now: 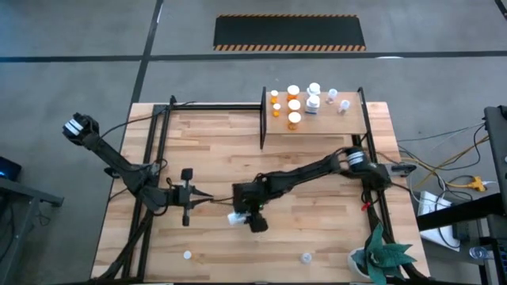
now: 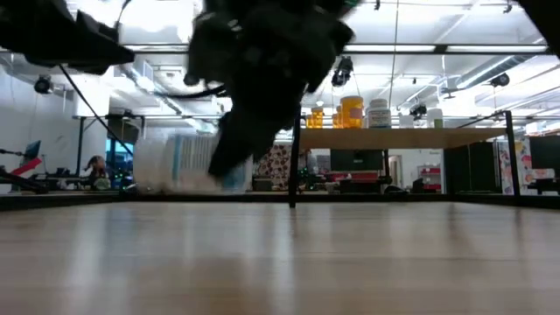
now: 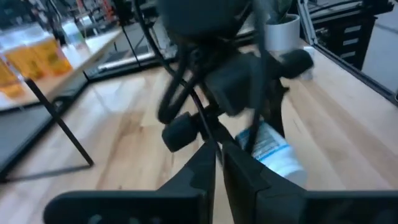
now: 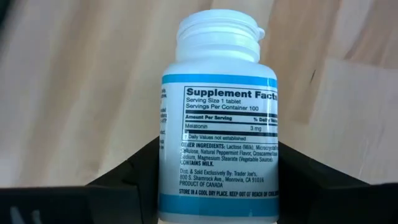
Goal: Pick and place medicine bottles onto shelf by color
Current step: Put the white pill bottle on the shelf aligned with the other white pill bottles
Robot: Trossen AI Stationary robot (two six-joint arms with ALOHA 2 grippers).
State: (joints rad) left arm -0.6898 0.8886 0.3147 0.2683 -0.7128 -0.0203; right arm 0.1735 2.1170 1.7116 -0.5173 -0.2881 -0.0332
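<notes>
While the right gripper [image 1: 247, 215] sits low at the centre of the high view, its 2 dark fingers [image 4: 118, 168] are clamped on either side of a white bottle [image 4: 219, 118] with a blue-banded label and a white flip cap. In the same view the bottle shows only as a pale sliver at the gripper's left edge. The shelf [image 1: 348, 123], upper right of centre, already carries a cluster of bottles [image 1: 305, 101], orange ones toward its left and white ones to their right.

The left gripper [image 1: 207, 199] waits just left of the right one, fingers together and holding nothing.

The risk, I'd say, is the carry: the fingers seem to hold the lower body, so a quick swing could tip the bottle, and setting it down among that crowd could knock a neighbour over (or land it beside the orange ones). In the low view the gripper is a dark blur. 2 small pale things [image 1: 188, 255] near the bottom edge of the high view are too tiny to identify.
</notes>
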